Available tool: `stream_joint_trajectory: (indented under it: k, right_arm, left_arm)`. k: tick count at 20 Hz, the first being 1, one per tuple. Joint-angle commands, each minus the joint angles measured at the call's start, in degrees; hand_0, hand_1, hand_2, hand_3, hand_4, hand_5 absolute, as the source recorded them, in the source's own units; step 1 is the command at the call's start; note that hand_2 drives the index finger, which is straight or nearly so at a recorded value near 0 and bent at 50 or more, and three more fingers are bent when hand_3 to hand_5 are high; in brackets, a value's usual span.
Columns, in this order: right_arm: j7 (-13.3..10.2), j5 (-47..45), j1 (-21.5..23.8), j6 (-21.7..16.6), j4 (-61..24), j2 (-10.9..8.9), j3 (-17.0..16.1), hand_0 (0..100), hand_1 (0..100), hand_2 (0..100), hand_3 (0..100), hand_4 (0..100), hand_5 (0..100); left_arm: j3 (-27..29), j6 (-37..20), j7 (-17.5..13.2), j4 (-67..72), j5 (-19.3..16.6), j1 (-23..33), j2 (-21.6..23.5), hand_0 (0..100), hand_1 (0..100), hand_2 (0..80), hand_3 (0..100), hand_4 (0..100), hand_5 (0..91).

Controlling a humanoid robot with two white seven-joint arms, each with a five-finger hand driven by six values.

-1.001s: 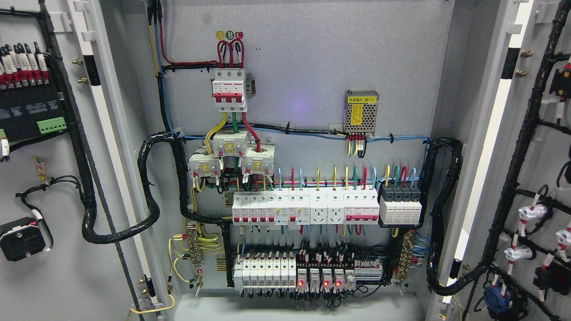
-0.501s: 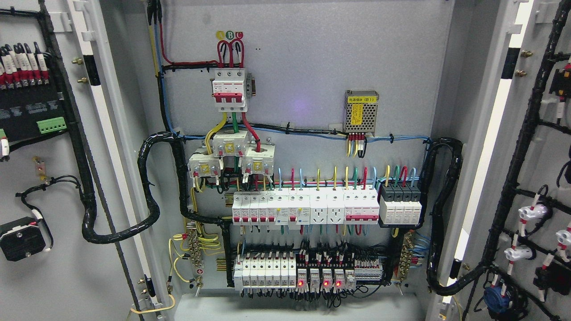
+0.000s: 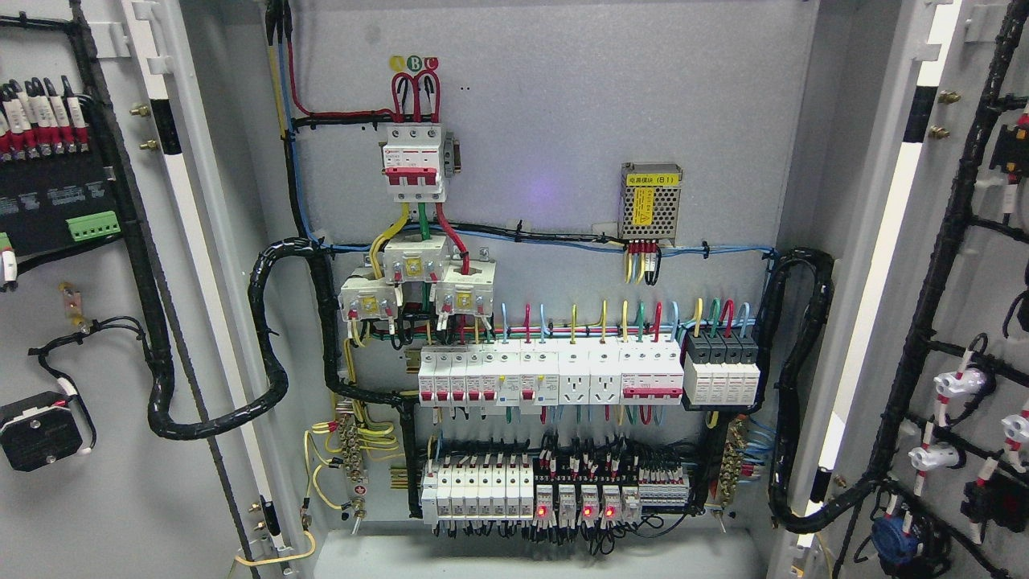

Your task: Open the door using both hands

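- The cabinet back panel [image 3: 563,121] is seen between two doors swung wide: the left door [image 3: 80,498] at the left edge, the right door [image 3: 977,281] at the right edge.
- A main breaker [image 3: 414,165] is mounted at the panel's upper left; a power supply [image 3: 651,201] is fixed to its right, somewhat lower.
- A breaker row [image 3: 551,376] is set across the middle, and a relay row [image 3: 555,490] is placed below it.
- Cable looms are routed from the panel onto each door.

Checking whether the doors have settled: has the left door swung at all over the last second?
No. The left door keeps the same position against the cabinet's left frame; its black cable loom lines up as before.
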Motion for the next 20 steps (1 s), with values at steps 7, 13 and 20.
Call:
stream_joint_trajectory:
  k: [7,13,20]
  right_arm:
    - [-6.0,3.8,2.4,5.2,11.6,2.86,0.5,19,0,0,0,0,0]
    - [-10.1,4.9,1.8,11.9,10.8,3.74,-0.3,19,0,0,0,0,0]
    - [-9.8,4.4,-1.6,12.5,10.7,4.88,-6.8,19,0,0,0,0,0]
  left_arm:
    - [4.8,3.4,-0.3,28.8,-0.1,-2.5,-5.3,0,0,0.0,0,0,0.0]
    - [4.8,9.1,-0.3,32.1,-0.4,-4.2,-5.2,0,0,0.0,0,0,0.0]
    - [5.0,21.1,0.1,31.8,-4.4,-8.3,-5.2,0,0,0.0,0,0,0.0]
